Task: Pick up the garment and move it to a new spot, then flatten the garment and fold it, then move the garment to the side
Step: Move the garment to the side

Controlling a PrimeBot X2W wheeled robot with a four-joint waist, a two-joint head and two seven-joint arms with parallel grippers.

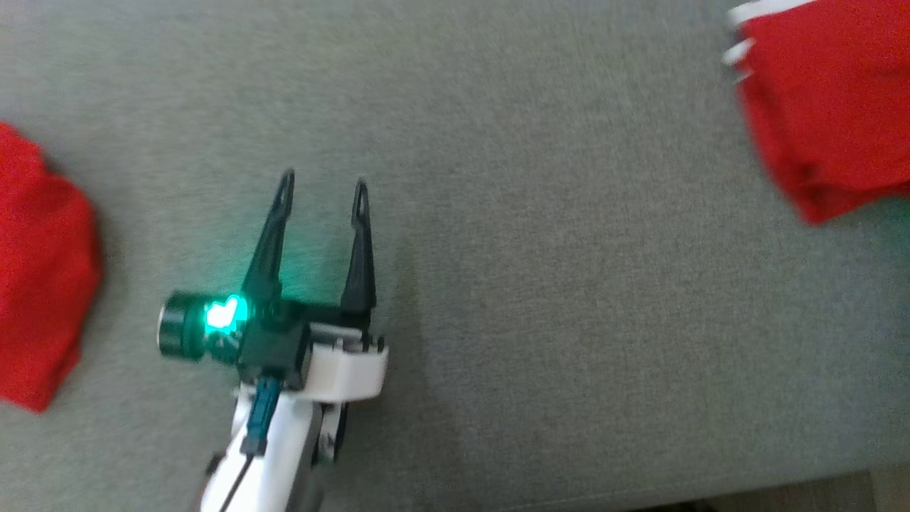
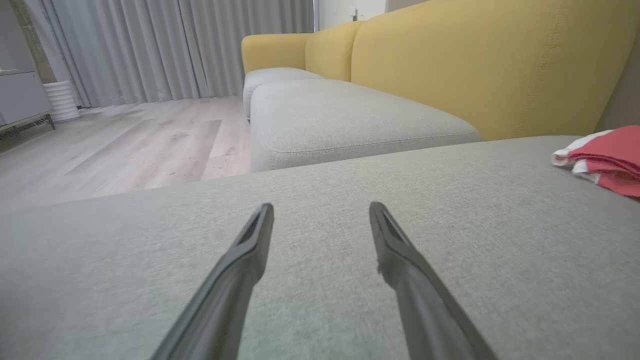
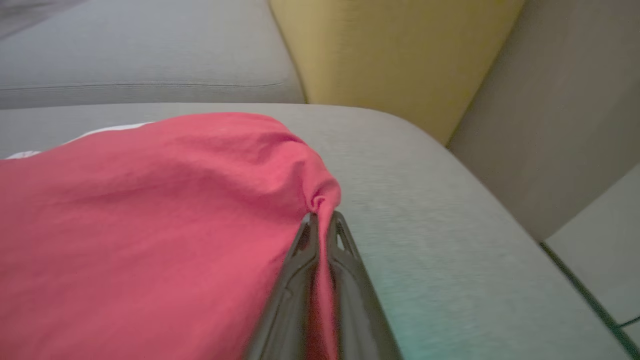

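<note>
One edge of garment (image 3: 150,225) pinched in right gripper (image 3: 324,218), left gripper (image 1: 323,181) apart

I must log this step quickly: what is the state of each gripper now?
Left gripper: open, holding nothing.
Right gripper: closed on a fold of the red garment.

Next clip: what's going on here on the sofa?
The robot's right hand is shut on a pinch of fabric at the edge of a red garment with white trim, which lies folded in layers on the grey sofa cushion. The left hand is open and holds nothing, poised over bare cushion. Another red cloth lies at the left edge of the head view. The garment is already folded.
</note>
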